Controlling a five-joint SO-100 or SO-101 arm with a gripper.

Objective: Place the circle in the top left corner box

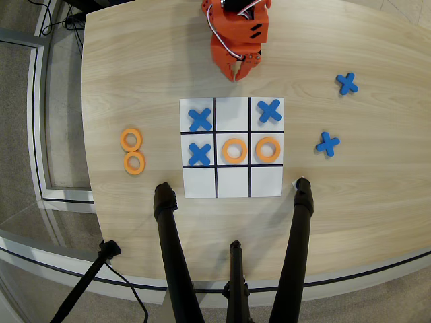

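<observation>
Step in hand: nothing is picked up; judging by the layout, the arm has yet to reach for a circle.
Gripper: the orange gripper (240, 71) hangs near the far edge of the worktop, just above the board's top middle cell, empty, its fingers shut.
The circle: two loose orange rings lie touching each other left of the board; the upper ring (131, 139) and the lower ring (135, 163) both look free to take.
Rings on board: one in the centre cell (234, 151), one in the middle right cell (268, 149).
Top left corner box: in the overhead view that cell (200, 120) holds a blue X; seen from the arm's side, the far corner cell (266, 182) is bare.
Doing it well: take the upper ring by pinching across its rim, lift clear of its neighbour, lower flat inside the grid lines.
Risk: nudging the neighbouring ring, or the Xs on the board.
Worktop: pale wood grain (135, 74), curved edge, two spare blue Xs (347, 83) (327, 143) on the right.
Room: black tripod legs (172, 249) stand along the near edge; grey floor and cables beyond.
</observation>
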